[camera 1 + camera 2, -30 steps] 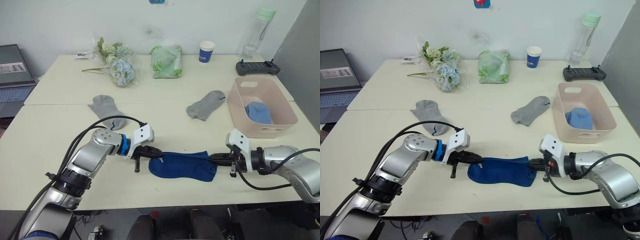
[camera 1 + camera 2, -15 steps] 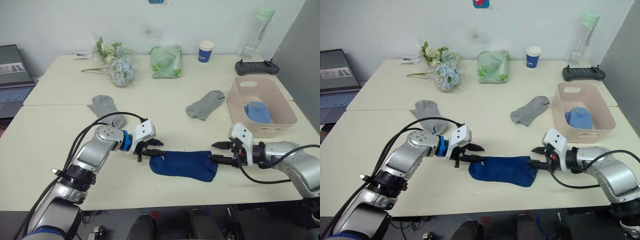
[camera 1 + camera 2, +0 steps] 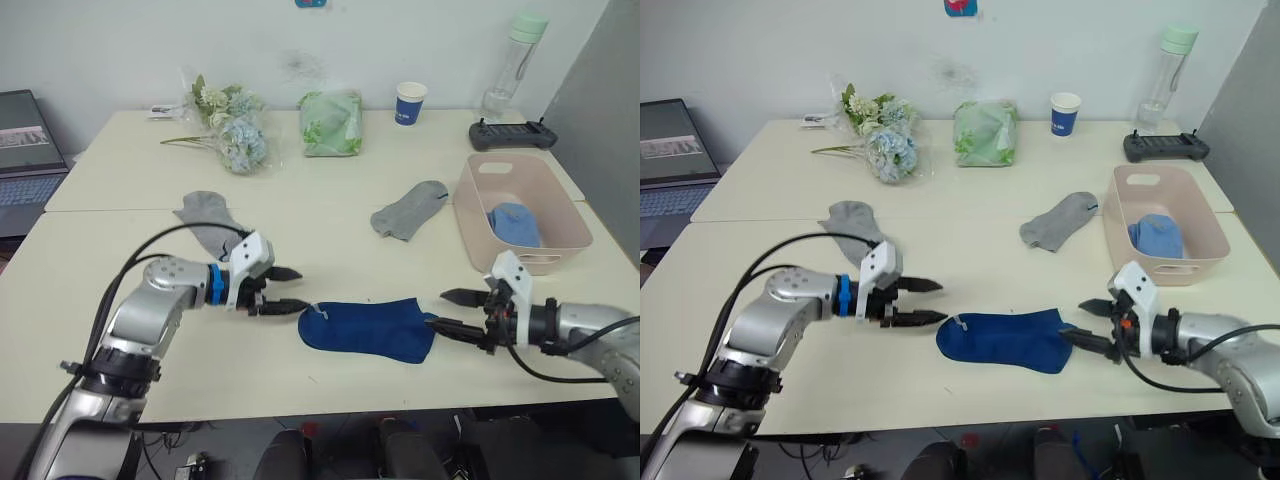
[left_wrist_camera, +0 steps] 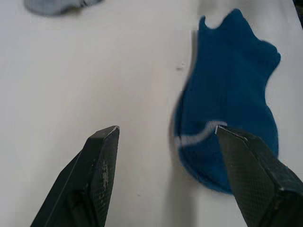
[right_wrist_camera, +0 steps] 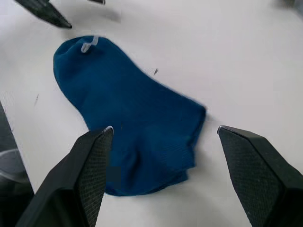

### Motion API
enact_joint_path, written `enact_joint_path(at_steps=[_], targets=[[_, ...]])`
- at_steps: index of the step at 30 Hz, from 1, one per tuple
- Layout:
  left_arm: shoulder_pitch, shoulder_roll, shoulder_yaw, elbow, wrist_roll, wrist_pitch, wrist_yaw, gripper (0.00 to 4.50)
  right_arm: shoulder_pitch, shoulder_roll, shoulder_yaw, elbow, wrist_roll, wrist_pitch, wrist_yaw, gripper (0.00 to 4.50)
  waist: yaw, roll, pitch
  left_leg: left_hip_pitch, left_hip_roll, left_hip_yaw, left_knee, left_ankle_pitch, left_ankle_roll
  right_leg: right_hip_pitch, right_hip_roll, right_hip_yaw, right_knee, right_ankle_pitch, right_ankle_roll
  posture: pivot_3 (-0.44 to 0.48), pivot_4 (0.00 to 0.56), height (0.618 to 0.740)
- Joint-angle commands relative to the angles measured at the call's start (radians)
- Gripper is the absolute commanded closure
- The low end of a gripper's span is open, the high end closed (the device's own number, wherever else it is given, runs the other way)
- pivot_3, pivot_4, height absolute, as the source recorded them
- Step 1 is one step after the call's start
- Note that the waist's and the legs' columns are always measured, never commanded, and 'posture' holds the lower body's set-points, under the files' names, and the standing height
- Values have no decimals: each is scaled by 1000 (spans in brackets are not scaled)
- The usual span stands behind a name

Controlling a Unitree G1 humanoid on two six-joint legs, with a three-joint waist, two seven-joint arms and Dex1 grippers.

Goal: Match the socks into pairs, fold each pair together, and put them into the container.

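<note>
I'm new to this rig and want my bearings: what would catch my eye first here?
The navy sock lies flat at the table's near edge, with the left gripper open just off one end and the right gripper open just off the other, neither touching it. Next, the pink tub at the right holds something light blue. Two grey socks lie apart, one left, one near the tub.

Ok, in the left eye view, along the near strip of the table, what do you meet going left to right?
Left gripper, open → navy sock flat on the table → right gripper, open. Neither gripper touches the sock.
</note>
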Motion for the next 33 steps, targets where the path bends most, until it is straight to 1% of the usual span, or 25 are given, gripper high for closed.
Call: enact_joint_path(at_steps=[1,6,10,13,14,16,17,20,22,23,27,28,29,33], targets=[[25,5,-20,-39,24,20,34,1129,26,3,-8,-53,5,17,-47,706,0,0,0,0,0,0,0,0,0,0,0,0,0,0,0,0,150,740],[53,2,-29,-60,21,54,52,1129,47,27,-9,-72,32,72,-102,706,1,0,0,0,0,1,0,0,0,0,0,0,0,0,0,0,150,740],[68,-5,-42,-74,16,60,46,1129,61,19,40,-65,-18,61,-122,706,1,0,0,1,0,0,0,0,0,0,0,-1,0,0,0,0,150,740],[79,-8,-50,-95,16,69,52,1697,53,40,44,-65,15,84,-127,706,1,0,0,0,0,1,0,0,0,0,0,-1,-1,0,0,0,150,740],[84,-9,-51,-102,16,72,56,1959,51,45,49,-65,22,90,-129,706,1,0,0,0,-1,1,0,0,0,0,0,-1,-1,0,0,0,150,740],[97,-5,-57,-116,16,80,56,2650,48,56,57,-60,21,92,-132,706,0,1,-1,1,0,1,0,0,0,0,0,-1,-1,0,0,0,150,740],[104,-2,-58,-127,13,85,55,2871,45,61,64,-53,17,94,-134,706,0,0,-1,1,0,1,0,0,0,0,0,-1,0,0,0,0,150,740],[111,-4,-52,-146,6,101,66,3797,40,73,72,-42,17,101,-139,1305,0,0,-1,1,0,1,0,0,0,0,0,-1,0,0,0,0,150,740],[118,-3,-49,-156,1,111,73,4409,40,75,79,-41,14,96,-134,2000,0,0,-1,1,0,1,0,0,0,0,0,-1,0,0,0,0,150,740],[122,-2,-48,-162,-3,117,77,4500,38,83,75,-38,18,99,-138,2335,0,0,-1,1,0,1,0,0,0,1,0,-1,-1,0,0,0,150,740],[147,-1,-24,-194,-32,159,100,4500,14,105,44,-16,45,117,-146,3811,0,0,-1,1,0,1,0,0,0,0,0,0,-1,0,0,0,150,740],[153,-2,-15,-205,-42,176,110,4500,9,103,42,-11,42,113,-143,4063,0,1,-1,1,0,1,0,0,0,0,0,0,-1,0,0,0,150,740],[158,-4,-7,-214,-51,190,119,4500,2,100,42,-5,38,108,-144,4470,0,0,-1,1,0,1,0,0,0,0,0,0,-1,0,0,0,150,740],[176,-22,30,-238,-83,234,178,4500,-51,104,37,46,30,99,-146,4470,0,1,-1,1,0,1,0,0,0,0,0,-1,-1,0,0,0,150,740]])
